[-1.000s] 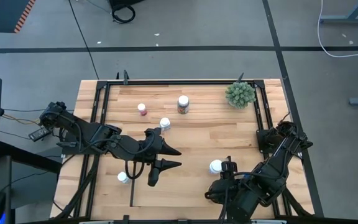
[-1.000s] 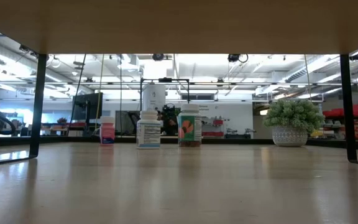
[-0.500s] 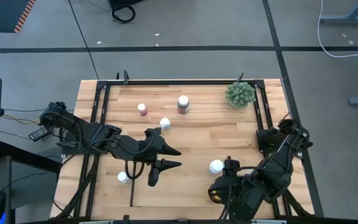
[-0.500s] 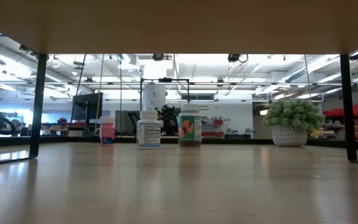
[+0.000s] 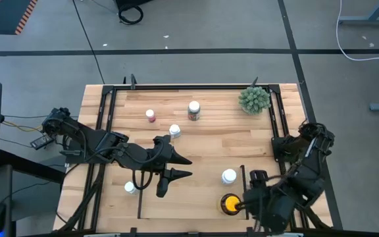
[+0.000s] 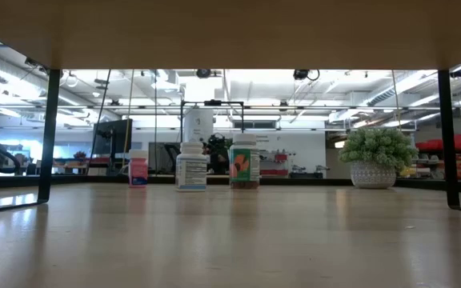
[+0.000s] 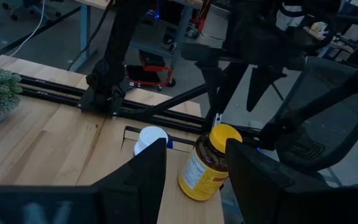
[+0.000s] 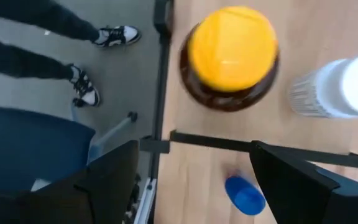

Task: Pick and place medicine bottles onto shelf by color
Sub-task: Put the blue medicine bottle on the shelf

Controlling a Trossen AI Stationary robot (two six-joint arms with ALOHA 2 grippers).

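Amber bottle (image 5: 229, 204), yellow-capped, stands upright beside a white-capped bottle (image 5: 228, 176); right gripper (image 5: 249, 205) spread wide, empty; left gripper (image 5: 176, 167) half-parted, empty.

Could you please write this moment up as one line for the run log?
right gripper: open, above amber bottle, bottle standing free | left gripper: empty, mid-table | white-capped bottle: beside amber bottle

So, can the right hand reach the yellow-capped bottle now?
Probably yes. The right hand is open right beside the yellow-capped bottle, with nothing between them; the white-capped bottle stands apart.
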